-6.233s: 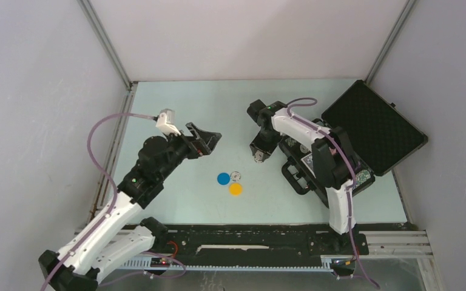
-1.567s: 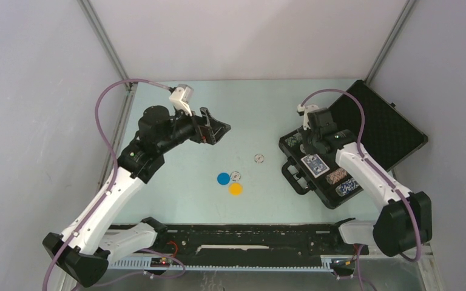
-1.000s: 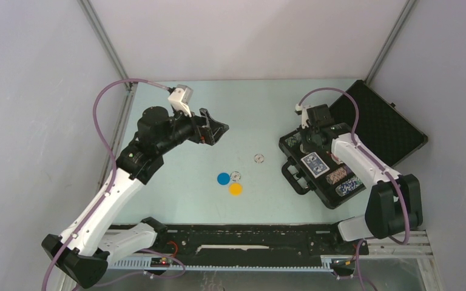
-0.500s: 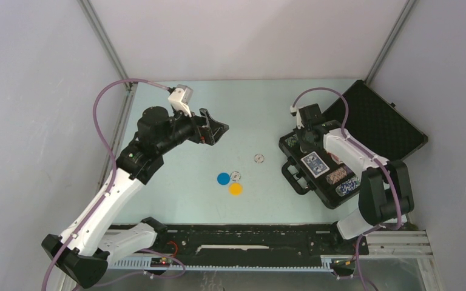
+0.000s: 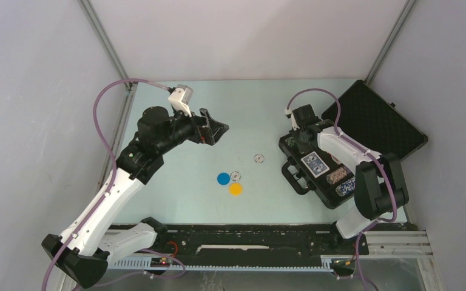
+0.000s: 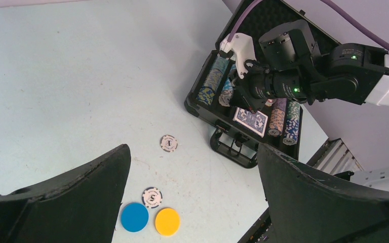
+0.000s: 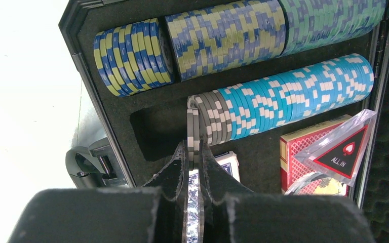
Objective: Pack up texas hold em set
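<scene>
The black case [image 5: 376, 124] lies open at the right, its foam base [image 7: 152, 126] holding rows of poker chips [image 7: 294, 93]. My right gripper [image 7: 193, 147] reaches into the base [image 5: 297, 140] and is shut on two grey chips [image 7: 193, 126], upright at the left end of the light-blue row. A blue-backed deck [image 5: 314, 163] lies under it, with a red deck [image 7: 304, 152] and a clear triangular marker [image 7: 347, 147] to its right. A blue disc [image 5: 223, 178], a yellow disc [image 5: 235, 188] and two loose chips [image 5: 258, 158] lie mid-table. My left gripper [image 5: 218, 130] hangs open above them [image 6: 192, 152].
The case handle [image 5: 294, 176] juts toward the table's middle. The raised lid lies toward the back right corner. Metal frame posts and grey walls close in the table on the left, back and right. My left arm [image 5: 121, 176] stretches up the left side.
My right wrist has moved well to the right, over the chip rows in the case. The left arm has risen and turned a little; the discs on the table have not moved.
</scene>
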Robot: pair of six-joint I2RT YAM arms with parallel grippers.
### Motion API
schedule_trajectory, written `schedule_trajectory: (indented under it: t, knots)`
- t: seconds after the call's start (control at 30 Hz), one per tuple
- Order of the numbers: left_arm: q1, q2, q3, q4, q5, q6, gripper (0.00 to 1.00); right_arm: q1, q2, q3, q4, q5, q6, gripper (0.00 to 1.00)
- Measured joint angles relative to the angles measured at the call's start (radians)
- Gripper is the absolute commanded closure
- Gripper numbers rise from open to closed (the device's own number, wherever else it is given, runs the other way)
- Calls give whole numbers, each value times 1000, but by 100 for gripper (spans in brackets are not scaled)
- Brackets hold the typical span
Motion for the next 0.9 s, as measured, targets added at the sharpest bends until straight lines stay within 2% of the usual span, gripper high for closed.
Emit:
schedule_trajectory:
  t: [0.33,0.63,0.9]
  knots:
    - [0,0,0,0,6,0,0,12,0,0,-2,21,0,83]
    - [0,0,0,0,18,-1,0,31,0,0,-4,59,4,73]
    - [-1,-2,0,0,18,-1,0,39,0,0,-4,88,8,71]
